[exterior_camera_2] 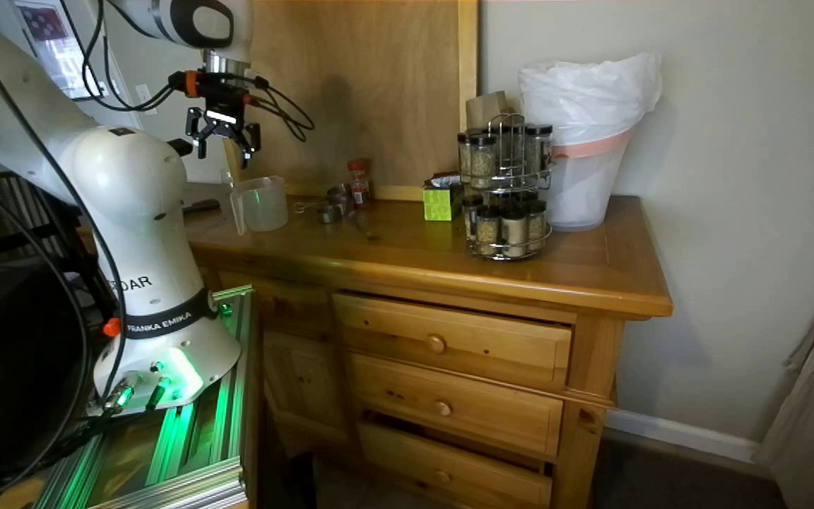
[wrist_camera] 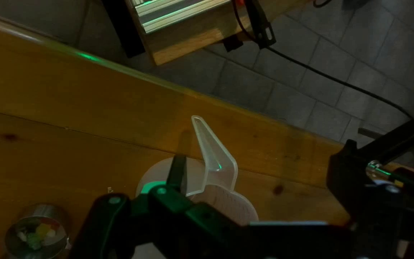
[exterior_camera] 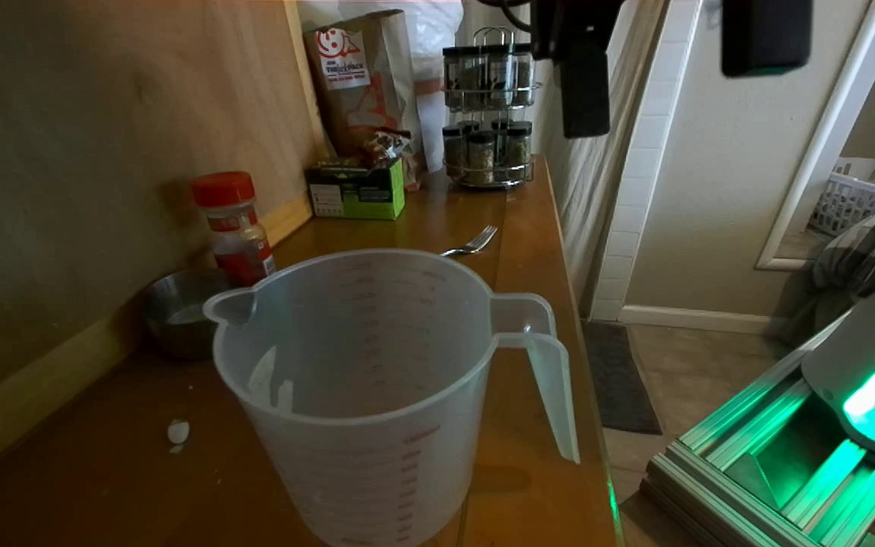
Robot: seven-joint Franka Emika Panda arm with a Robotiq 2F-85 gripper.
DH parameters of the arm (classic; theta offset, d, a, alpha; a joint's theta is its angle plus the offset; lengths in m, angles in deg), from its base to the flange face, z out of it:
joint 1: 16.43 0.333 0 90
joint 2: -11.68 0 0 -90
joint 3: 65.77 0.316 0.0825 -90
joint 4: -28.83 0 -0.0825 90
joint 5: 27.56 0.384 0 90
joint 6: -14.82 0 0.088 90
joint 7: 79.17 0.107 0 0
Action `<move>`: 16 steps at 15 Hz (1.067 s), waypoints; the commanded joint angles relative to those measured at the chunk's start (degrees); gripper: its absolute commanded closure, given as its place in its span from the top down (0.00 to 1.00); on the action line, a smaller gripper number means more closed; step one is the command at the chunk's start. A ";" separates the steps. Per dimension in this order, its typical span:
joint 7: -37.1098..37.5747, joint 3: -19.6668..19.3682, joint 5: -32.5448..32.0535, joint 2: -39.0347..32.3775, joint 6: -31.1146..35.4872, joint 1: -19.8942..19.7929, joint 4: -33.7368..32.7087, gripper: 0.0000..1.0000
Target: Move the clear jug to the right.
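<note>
The clear jug (exterior_camera: 377, 410) stands upright on the wooden counter (exterior_camera_2: 407, 244), as both exterior views show. Higher up, and apart from it, hangs the gripper (exterior_camera_2: 223, 152), at eleven o'clock from the jug in an exterior view, its fingers (exterior_camera: 586, 91) released and parted wide. In an exterior view, with the jug as the centre of the dial, its handle (exterior_camera: 557, 387) sits at three o'clock and its spout (exterior_camera: 231, 305) toward ten. A metal bowl (exterior_camera: 172, 334) lies further out at ten, near the wooden board (exterior_camera: 103, 152), and the red-capped jar (exterior_camera: 234, 228) stands just beside the bowl, between ten and eleven. A fork (exterior_camera: 475, 243) rests at one o'clock (only the tines and part of the stem clear the jug's rim). At twelve comes a green box (exterior_camera: 358, 194), with a paper bag (exterior_camera: 365, 83) behind it, and between twelve and one stands the wire spice rack (exterior_camera: 487, 183) with its dark-lidded jars (exterior_camera: 481, 152). In the wrist view the handle points between eleven and twelve, in the direction of the counter's edge, while the dark gripper covers much of the jug's body.
</note>
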 commanded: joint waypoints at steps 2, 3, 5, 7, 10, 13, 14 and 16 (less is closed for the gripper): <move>0.62 -1.64 -0.77 -0.82 0.34 1.35 -0.09 1.00; 0.55 -1.84 -0.74 -1.24 0.36 1.23 -0.12 1.00; 0.52 -1.99 -0.71 -1.55 0.35 1.18 -0.14 1.00; 0.51 -2.01 -0.71 -1.64 0.35 1.17 -0.17 1.00; 6.88 0.37 -1.78 -0.04 -1.52 1.89 -0.21 1.00; 12.35 2.89 -1.86 2.24 1.68 3.25 0.93 1.00; 13.49 3.83 -2.52 2.53 3.67 3.62 1.48 1.00; 15.26 5.47 -5.64 2.44 6.30 4.15 2.20 1.00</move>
